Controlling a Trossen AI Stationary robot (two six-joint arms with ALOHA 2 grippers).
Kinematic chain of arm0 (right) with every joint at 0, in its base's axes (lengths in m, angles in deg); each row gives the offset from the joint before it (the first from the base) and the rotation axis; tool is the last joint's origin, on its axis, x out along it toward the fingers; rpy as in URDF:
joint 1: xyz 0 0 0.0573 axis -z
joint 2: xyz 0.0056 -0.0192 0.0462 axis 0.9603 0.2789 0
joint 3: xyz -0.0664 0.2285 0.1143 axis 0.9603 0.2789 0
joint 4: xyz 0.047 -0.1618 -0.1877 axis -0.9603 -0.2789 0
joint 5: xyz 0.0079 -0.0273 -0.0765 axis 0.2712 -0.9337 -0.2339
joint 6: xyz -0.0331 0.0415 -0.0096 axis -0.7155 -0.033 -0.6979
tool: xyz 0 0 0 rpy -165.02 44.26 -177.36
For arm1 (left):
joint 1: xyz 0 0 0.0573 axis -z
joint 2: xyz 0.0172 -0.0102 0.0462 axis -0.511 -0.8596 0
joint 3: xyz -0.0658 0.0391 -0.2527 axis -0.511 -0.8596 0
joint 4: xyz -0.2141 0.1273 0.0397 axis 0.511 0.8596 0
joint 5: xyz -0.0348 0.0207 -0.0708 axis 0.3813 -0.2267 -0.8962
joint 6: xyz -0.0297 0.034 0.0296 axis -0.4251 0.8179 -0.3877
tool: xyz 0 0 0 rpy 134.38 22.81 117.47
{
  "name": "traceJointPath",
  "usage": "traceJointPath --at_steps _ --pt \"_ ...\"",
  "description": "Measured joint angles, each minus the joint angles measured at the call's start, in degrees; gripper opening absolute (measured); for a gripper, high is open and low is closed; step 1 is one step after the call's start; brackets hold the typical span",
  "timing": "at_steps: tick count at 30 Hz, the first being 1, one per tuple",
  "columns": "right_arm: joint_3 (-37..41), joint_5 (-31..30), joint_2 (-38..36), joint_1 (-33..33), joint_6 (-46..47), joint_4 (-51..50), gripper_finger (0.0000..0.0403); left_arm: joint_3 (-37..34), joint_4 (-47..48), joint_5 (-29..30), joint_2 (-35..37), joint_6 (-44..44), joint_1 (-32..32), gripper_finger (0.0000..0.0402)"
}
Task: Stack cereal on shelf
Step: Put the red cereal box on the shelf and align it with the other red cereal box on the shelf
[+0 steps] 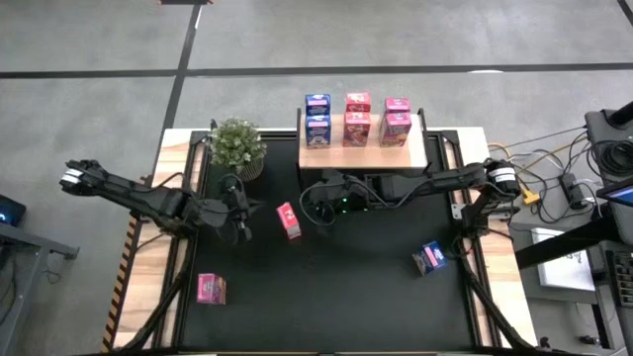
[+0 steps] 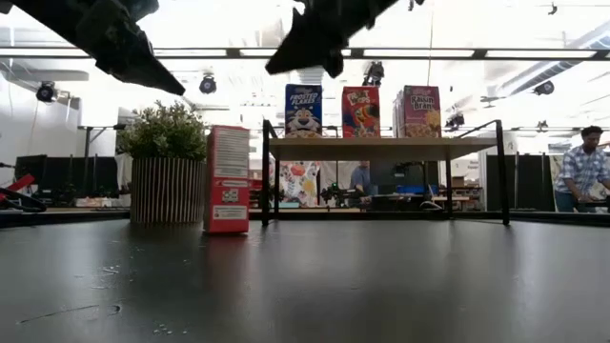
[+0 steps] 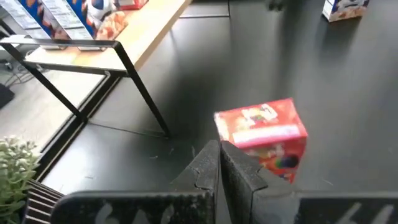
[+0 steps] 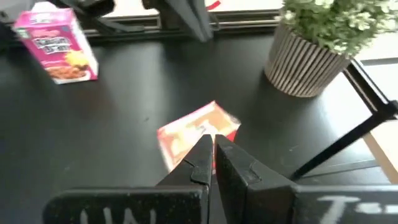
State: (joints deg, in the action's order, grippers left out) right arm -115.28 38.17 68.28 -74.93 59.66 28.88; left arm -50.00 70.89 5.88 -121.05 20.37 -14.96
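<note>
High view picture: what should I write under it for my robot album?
Both arms' shut fingers flank a red cereal box on the black table, six boxes already on the shelf.

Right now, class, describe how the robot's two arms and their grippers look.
Both arms are dark, slim and jointed, with a white band near each base and cables alongside. The left gripper and right gripper each have two black, flat, tapering fingers on a wide black block.

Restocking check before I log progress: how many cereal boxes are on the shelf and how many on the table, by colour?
Blue boxes on the shelf: 2
Red or pink boxes on shelf: 4
Red or pink boxes on table: 2
Blue box on table: 1
Total: 9
</note>
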Motion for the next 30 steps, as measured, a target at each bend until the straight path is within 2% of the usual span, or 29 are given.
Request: traceJointPath --at_steps 6,10,12,17,22,25,30 --pt "-6.1 0.0 -0.2 -0.8 3.8 -12.0 0.0009 0.2 -5.8 -1.0 -0.1 -1.2 0.0 0.0011" --pt "-6.5 -0.1 -0.3 -0.9 4.3 -19.5 0.0009 4.1 -4.0 -6.3 -1.3 -9.6 0.0 0.0037" --pt "-4.7 -1.5 -0.3 -1.3 3.8 -19.9 0.0009 7.2 -1.4 -8.9 -2.3 -15.8 0.0 0.0054" --pt "1.9 -8.7 -0.3 -3.0 0.9 -14.6 0.0009 16.0 10.4 -10.0 -6.0 -37.3 -0.1 0.0114" --pt "8.9 -9.1 -1.0 -4.3 -4.9 -3.4 0.0009 22.6 18.4 -9.5 -12.6 -58.3 -0.1 0.0186" --pt "13.0 -9.1 -2.8 -4.8 -8.4 2.2 0.0009 24.4 19.3 -9.0 -17.3 -66.5 -0.1 0.0222" --pt "19.2 -9.2 -8.5 -4.8 -12.7 11.4 0.0009 25.2 19.9 -8.8 -24.0 -74.2 -1.9 0.0256"
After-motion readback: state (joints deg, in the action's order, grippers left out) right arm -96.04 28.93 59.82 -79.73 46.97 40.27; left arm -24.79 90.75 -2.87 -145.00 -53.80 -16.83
